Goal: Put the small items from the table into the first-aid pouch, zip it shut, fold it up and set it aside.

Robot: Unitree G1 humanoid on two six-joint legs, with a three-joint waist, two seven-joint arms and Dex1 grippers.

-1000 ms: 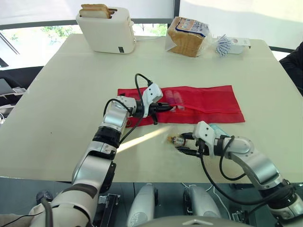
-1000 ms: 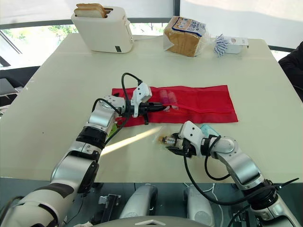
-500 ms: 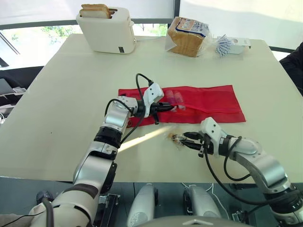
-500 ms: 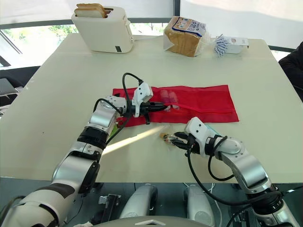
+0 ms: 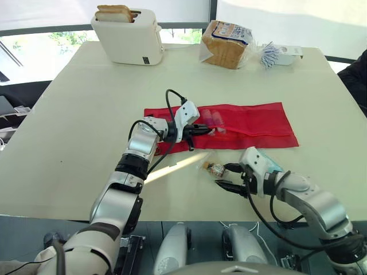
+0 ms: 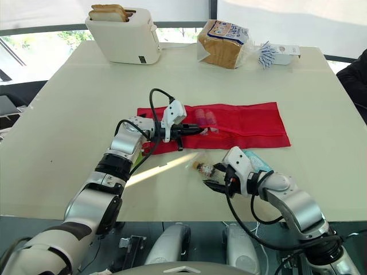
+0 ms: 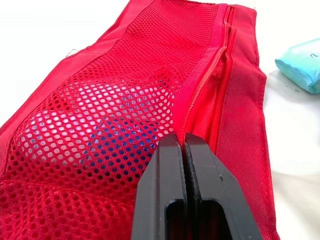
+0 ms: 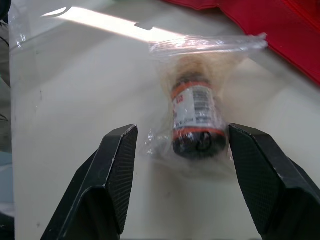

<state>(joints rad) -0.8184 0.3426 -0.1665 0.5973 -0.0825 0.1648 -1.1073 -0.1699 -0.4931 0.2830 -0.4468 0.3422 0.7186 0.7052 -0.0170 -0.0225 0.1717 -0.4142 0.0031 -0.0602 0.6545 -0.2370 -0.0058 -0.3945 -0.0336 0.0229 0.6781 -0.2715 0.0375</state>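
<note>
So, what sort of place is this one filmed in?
Probably an office or lab room, not a real kitchen: a large pale table beside windows, with a toaster and bagged loaf at its far edge and a red mesh pouch laid out.

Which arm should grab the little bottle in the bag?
Right. The open right gripper points straight at the bagged bottle. The left gripper is shut on the mesh edge of the red pouch.

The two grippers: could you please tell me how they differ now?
The left gripper is shut on the red pouch at its zipper; the right gripper is open, straddling the bagged bottle. The left gripper sits over the pouch, the right gripper over bare table. Both are low.
</note>
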